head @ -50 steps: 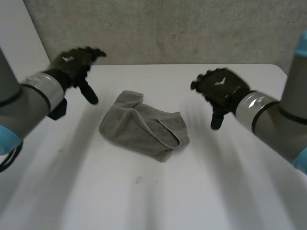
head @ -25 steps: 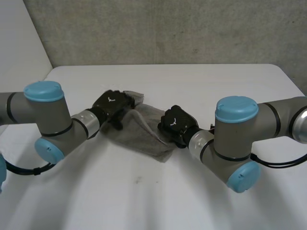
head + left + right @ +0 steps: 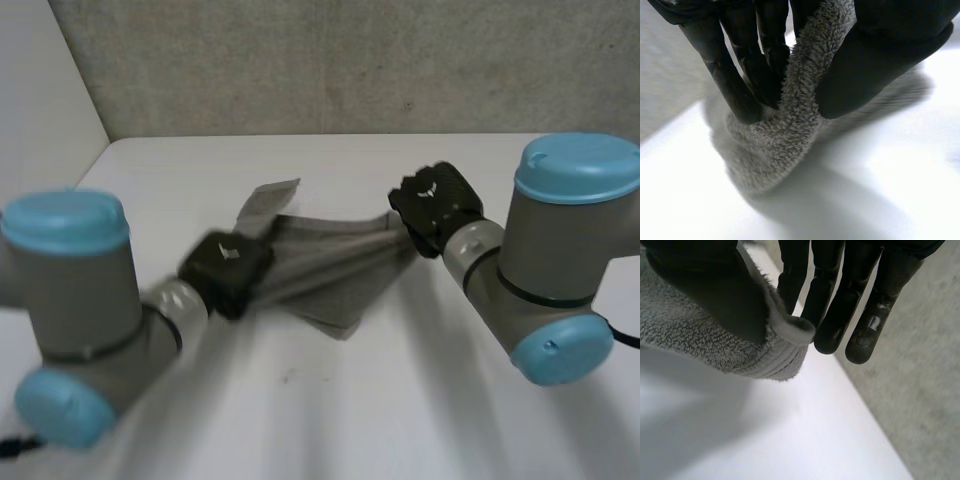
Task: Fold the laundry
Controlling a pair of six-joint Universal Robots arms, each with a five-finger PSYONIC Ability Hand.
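The towel [image 3: 335,270] looks soft, limp and light, likely sagging between holds; hemmed edges suit gripping. The left hand [image 3: 226,268] and right hand [image 3: 436,203] each pinch one edge.

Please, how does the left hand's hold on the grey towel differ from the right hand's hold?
The left hand sits nearer the front of the table; the right hand sits farther back. The left hand pinches a bunched fold of the towel; the right hand pinches its hemmed edge. Both pinch it between thumb and fingers.
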